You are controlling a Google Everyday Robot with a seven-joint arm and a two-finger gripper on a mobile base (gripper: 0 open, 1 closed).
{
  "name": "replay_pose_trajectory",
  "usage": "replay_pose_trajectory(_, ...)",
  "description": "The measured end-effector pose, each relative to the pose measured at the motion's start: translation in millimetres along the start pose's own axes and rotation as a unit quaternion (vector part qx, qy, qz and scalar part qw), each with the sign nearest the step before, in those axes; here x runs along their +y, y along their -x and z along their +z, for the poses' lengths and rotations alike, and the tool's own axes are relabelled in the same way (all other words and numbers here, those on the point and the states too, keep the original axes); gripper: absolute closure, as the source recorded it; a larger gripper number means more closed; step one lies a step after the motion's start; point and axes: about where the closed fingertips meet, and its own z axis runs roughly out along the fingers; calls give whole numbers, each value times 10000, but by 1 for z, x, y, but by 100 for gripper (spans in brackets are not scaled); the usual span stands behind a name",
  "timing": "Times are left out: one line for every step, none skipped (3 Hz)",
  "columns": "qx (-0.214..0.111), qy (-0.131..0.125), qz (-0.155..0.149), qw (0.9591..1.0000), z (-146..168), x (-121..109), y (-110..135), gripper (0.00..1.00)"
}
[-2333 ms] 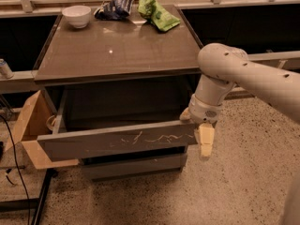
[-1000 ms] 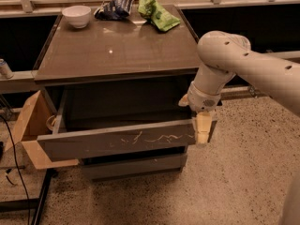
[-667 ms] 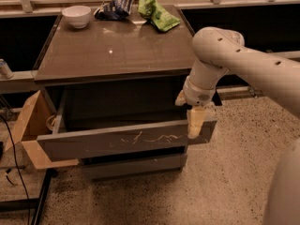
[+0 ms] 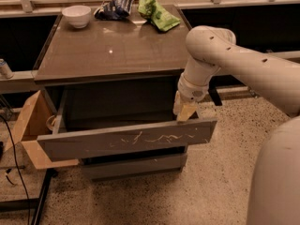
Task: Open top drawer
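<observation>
Top drawer (image 4: 126,144) is standing well out from the cabinet (image 4: 112,50), its scratched front hanging forward of the shorter drawer (image 4: 136,166) below and its dark inside lying open to the camera, so the task is looking largely done, or close to it. The gripper (image 4: 183,109) is sitting at the right end of that front, right at its top edge, with the arm (image 4: 234,64) bending down to it from the right. That placing is making sense for a front with no handle: the upper lip is the only thing offering a hold, and working from the far right is keeping the arm clear of the drawer's path. The jaws are not clamped over the lip, but whether they are standing apart or together I cannot tell, since the wrist is covering much of them. A pull applied at one end could be skewing the drawer on its runners, and the front is appearing slightly slanted here, though the camera angle may be causing that. On the cabinet's far edge a bowl (image 4: 76,15), a blue bag (image 4: 112,7) and a green bag (image 4: 157,14) are lying well away from the work. A cardboard box (image 4: 28,125) is leaning beside the drawer's left end, close enough to be worth watching should the drawer be travelling any further.
</observation>
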Motion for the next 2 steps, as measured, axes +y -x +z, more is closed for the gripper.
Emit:
replay_pose_trajectory(17, -47, 12, 10000, 0, -4, -1, 96)
replay_pose_trajectory(27, -70, 18, 10000, 0, -6, -1, 100)
